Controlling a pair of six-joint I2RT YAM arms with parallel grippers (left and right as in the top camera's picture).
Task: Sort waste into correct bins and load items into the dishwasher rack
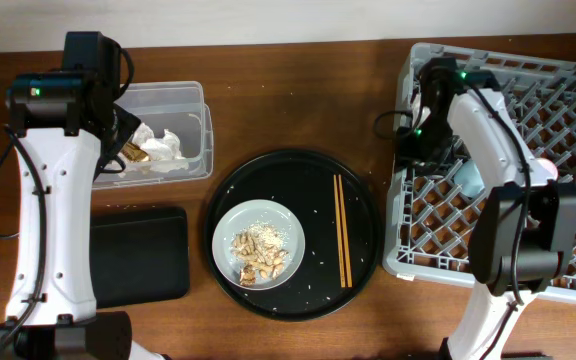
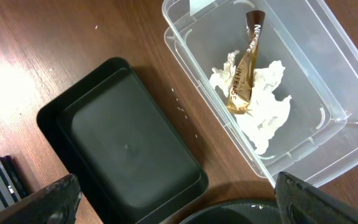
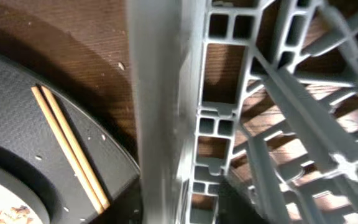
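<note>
Clear plastic lies directly under the left gripper (image 2: 179,208): the tub (image 2: 174,37) holds the crumpled tissue (image 2: 263,102) and a brown stick sachet (image 2: 244,74). These jaws stand wide with nothing between them. The black rectangular tray (image 2: 129,155) lies bare, just beside the tub.

Rightward, between the two arms, the round black tray (image 1: 358,200) carries the grey bowl (image 1: 278,222) with its food scraps (image 1: 260,258). It also carries the chopsticks (image 1: 341,230).

The chopsticks lie to the left of the right gripper (image 1: 430,140), which hangs at the left wall of the dishwasher rack (image 1: 528,80). Their long axis runs near-to-far across the table, roughly parallel to that wall. They are well apart from the left jaws, so the right arm looks the better placed to take them.

A light blue cup (image 1: 466,178) sits in the rack just to the right of the right jaws, half hidden by the arm. Those jaws are only narrowly open, though the wrist view is filled by blurred rack wall, and overhead the arm covers them.
</note>
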